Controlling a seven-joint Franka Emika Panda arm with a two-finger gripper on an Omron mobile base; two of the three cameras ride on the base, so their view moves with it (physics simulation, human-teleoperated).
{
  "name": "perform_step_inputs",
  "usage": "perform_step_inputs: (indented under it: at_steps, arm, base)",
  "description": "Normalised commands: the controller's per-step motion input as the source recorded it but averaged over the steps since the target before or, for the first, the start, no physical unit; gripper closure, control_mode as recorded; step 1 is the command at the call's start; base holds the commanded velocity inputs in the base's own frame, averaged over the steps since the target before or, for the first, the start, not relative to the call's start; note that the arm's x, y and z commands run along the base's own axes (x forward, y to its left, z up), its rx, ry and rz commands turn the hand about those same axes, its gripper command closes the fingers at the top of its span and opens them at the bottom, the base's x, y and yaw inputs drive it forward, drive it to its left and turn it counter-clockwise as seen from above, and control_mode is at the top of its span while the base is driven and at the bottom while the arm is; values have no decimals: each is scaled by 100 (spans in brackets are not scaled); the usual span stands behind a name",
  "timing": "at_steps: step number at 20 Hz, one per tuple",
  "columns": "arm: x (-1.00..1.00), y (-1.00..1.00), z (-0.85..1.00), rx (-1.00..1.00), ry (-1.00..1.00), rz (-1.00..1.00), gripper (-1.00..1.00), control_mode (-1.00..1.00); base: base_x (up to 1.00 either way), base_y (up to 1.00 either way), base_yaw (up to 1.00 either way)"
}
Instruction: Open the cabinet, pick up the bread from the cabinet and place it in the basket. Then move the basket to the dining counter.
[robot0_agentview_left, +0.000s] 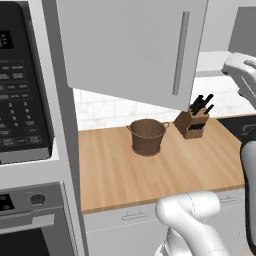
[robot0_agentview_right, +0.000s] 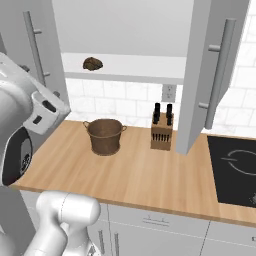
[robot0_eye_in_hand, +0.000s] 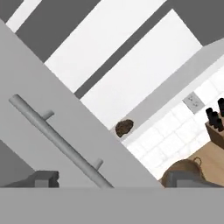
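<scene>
Looming across the lower left of the hand view, the cabinet's left door (robot0_eye_in_hand: 52, 109) and its bar handle (robot0_eye_in_hand: 57, 140) lay just past the gripper (robot0_eye_in_hand: 111, 178), whose fingers (robot0_eye_in_hand: 43, 178) stood wide apart with nothing between them. Both cabinet (robot0_agentview_right: 125, 30) doors hung open in the right base view, the right door (robot0_agentview_right: 210, 75) jutting out over the wooden worktop (robot0_agentview_right: 135, 175) at centre right. That door could catch the arm on any reach inward, judging by how far it swung. Below, left of centre, stood the basket (robot0_agentview_right: 105, 136), beside the knife block (robot0_agentview_right: 162, 132). Smallest, the bread (robot0_agentview_right: 93, 63) sat on the shelf at upper left; a hurried grab might nudge it deeper or off the edge.
</scene>
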Motion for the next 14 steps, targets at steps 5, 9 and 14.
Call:
perform_step_inputs:
  at_steps: [5, 9, 14]
  arm:
    - [63, -95, 2, 42, 29, 2, -100, -100]
    - [100, -41, -36, 40, 29, 18, -100, -100]
    - [100, 17, -57, 23, 13, 33, -100, -100]
  base:
    - [0, 0, 0]
    - [0, 0, 0]
    - [0, 0, 0]
